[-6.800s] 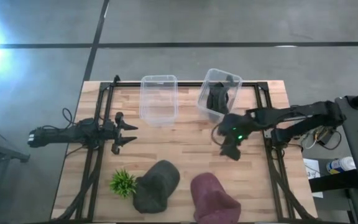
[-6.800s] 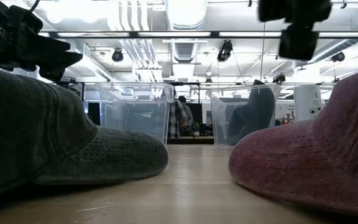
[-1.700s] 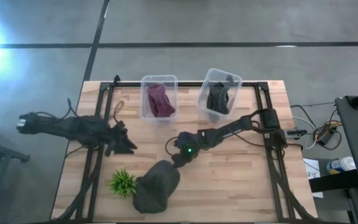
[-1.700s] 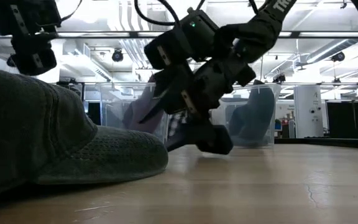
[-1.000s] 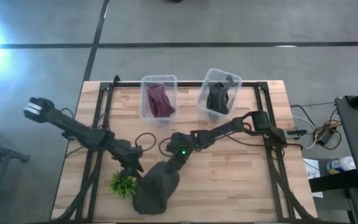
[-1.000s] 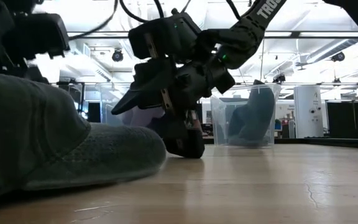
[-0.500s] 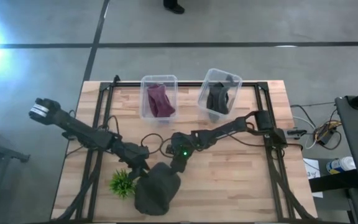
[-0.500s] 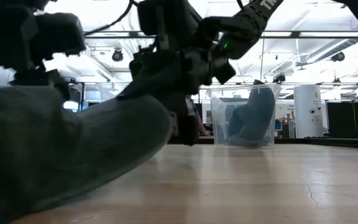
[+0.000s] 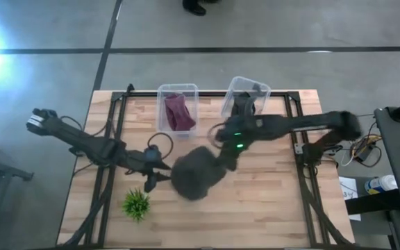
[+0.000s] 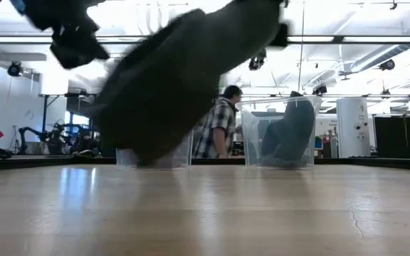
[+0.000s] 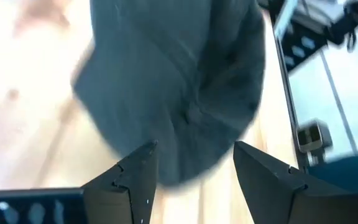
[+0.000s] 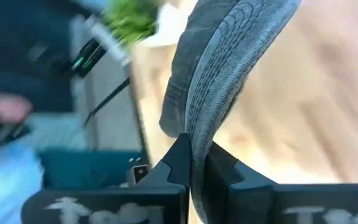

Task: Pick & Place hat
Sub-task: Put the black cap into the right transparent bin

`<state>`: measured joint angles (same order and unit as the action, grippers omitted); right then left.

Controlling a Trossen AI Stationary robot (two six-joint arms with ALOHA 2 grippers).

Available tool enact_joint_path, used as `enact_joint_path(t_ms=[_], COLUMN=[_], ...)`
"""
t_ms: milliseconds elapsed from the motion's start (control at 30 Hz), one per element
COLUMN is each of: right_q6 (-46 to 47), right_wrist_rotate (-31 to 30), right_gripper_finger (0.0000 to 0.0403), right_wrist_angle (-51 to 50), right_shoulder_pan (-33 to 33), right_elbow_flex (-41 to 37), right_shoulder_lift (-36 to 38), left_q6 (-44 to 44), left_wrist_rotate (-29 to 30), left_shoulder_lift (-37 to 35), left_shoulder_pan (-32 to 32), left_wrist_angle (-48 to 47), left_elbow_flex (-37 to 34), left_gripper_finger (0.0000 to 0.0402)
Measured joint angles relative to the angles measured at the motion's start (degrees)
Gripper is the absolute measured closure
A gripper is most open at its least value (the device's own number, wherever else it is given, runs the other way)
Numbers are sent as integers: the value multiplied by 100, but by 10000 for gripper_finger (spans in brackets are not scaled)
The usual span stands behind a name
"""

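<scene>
The grey hat [image 9: 196, 173] hangs in the air over the middle of the table, well above the wood in the low view [image 10: 184, 78]. My right gripper [image 9: 226, 161] is shut on it from the table's right side. My left gripper [image 9: 157, 168] stands open just left of the hat, touching nothing; its wrist view shows the hat's crown [image 11: 173, 87] a little beyond its fingers [image 11: 135, 180]. A maroon hat [image 9: 177, 111] lies in the left clear bin, and a dark hat [image 9: 244, 107] in the right one. My right gripper pinches the hat's stitched brim [image 12: 199, 118] between its two shut fingers [image 12: 178, 160], which stand one on each face of the brim. It comes at the hat from the table's right side. The hat is lifted clear of the table, and its crown hangs tilted to the gripper's left.
A small green plant [image 9: 136, 205] stands near the front left. Two clear bins [image 9: 178, 90] [image 9: 245, 89] sit at the far edge. Bare wood lies at the front right. A person [image 10: 219, 131] stands in the room behind the table.
My right gripper has shut on the hat's brim and risen, moving toward the far right. The hat, which lay at the table's front, is now lifted clear and carried toward the middle. My left gripper has drawn back a little toward the far edge.
</scene>
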<state>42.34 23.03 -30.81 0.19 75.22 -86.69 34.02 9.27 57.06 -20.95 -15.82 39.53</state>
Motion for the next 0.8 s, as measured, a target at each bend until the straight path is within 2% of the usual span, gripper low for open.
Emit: enact_joint_path(t_ms=[100, 267, 400, 500, 567, 667, 733, 800], right_q6=[688, 1689, 2051, 2240, 2606, 3079, 3263, 3280], right_wrist_rotate=[-1141, -3528, -5348, -6227, -6510, -6459, -6075, -5445], right_gripper_finger=[391, 391, 391, 391, 391, 391, 391, 391], right_wrist_angle=[-909, -1984, -2179, -2187, -2369, -2870, -3240, -3369], right_shoulder_pan=[91, 364, 529, 509, 398, 65, -193, -487], right_elbow_flex=[-2, -2, -2, -10, -15, -24, -31, -33], right_shoulder_lift=[904, 2253, 2863, 3021, 2994, 2791, 2643, 2500], left_q6=[-166, -639, -806, -807, -772, -583, -466, -396], left_wrist_rotate=[377, 789, 1005, 1037, 1090, 1152, 1173, 1178], left_shoulder_lift=[-113, -200, -191, -188, -188, -188, -188, -188], left_shoulder_pan=[0, 11, 26, 34, 35, 53, 61, 61], left_wrist_angle=[-62, -63, -71, -66, -62, -69, -74, -78], left_elbow_flex=[156, 269, 288, 299, 289, 264, 254, 253], left_gripper_finger=[200, 200, 200, 200, 200, 200, 200, 200])
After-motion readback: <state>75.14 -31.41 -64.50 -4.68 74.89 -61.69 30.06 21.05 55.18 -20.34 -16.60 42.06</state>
